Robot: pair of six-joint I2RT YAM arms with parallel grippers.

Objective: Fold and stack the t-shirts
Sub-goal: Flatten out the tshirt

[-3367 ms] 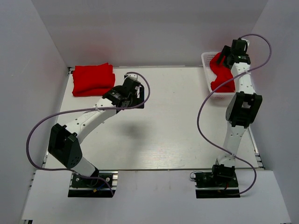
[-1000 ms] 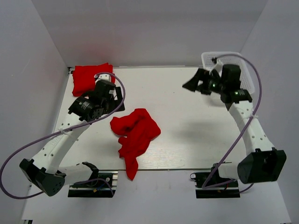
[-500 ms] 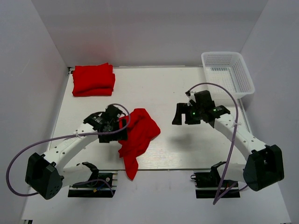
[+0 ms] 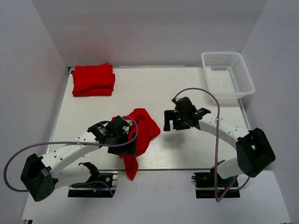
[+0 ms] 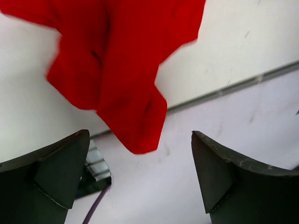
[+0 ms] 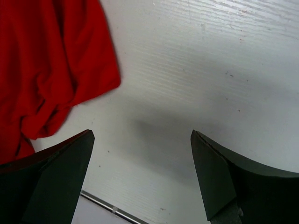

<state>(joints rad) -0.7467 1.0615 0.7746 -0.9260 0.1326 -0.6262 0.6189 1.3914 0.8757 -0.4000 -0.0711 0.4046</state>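
Dealing with one loose red t-shirt (image 4: 142, 128), lying crumpled on the surface (image 4: 187, 88) left of centre, toward the near edge. Running its long axis far-to-near, slightly slanted: bulk bunching at the far end, narrow tail pointing at the near edge and spilling just over it. Hovering left tool (image 4: 122, 139) over the shirt's near-left part, fingers spread wide, gripping nothing; judging this as lining up for a grab at the tail or hem to pull it flat. Hanging right tool (image 4: 169, 120) just beside the shirt's right edge over bare surface, fingers also spread, holding nothing; probably positioning for the opposite side so both can stretch the cloth out. Sitting well apart at the far left corner: folded red stack (image 4: 93, 79), likely parked there to leave the middle free for folding and to take this shirt once done. Standing at the far right corner: white basket (image 4: 227, 53), showing no cloth inside. Not seeing any fold started on the loose shirt yet; spreading flat looking like the step in hand.
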